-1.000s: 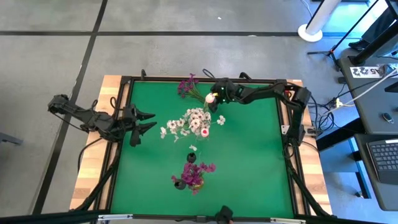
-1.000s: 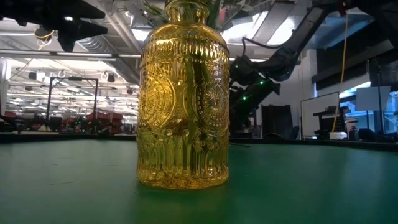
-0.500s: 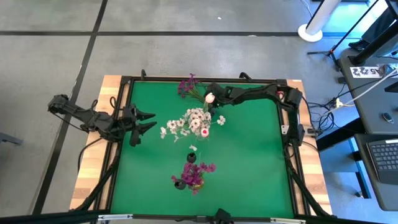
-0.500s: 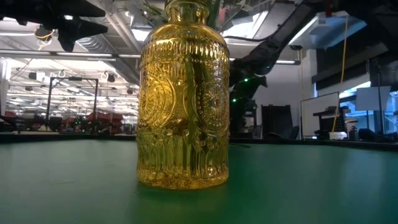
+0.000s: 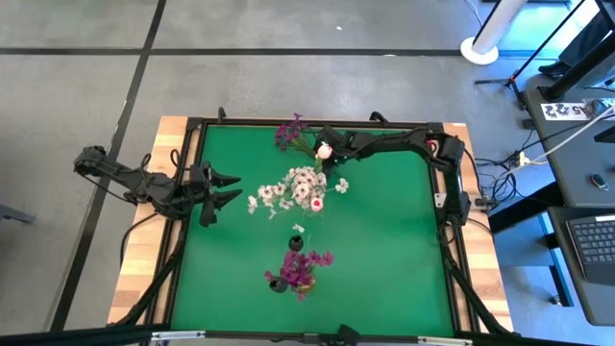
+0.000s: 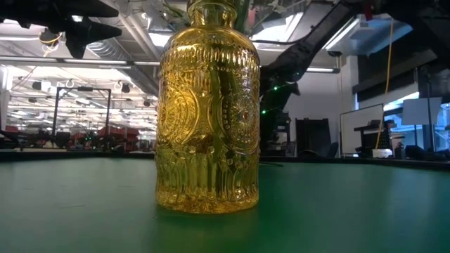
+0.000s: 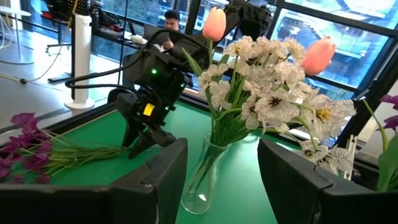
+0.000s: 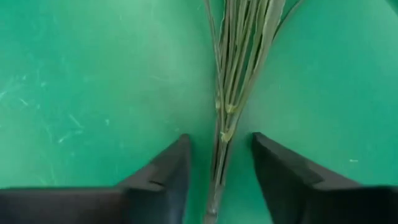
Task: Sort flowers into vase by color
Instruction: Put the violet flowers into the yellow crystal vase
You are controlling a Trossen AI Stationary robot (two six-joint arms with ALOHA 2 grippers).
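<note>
- Amber glass vase: filling the low view; its neck top and flowers are being cut off.
- Right gripper: fingers part open around green stems, now closing.
- Magenta sprigs: lying at the table's far edge.
- Left gripper: waiting open at the left edge.
- Clear vase: holding white blossoms and pink tulips.

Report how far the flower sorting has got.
Done: white blossoms and pink tulips stand in the clear vase; magenta sprigs fill the yellow vase. In hand: the right gripper, fingers closing, straddles the stems of the magenta bunch lying on the green table. Left: grasping that bunch and placing it. The left gripper waits open at the table's edge.
</note>
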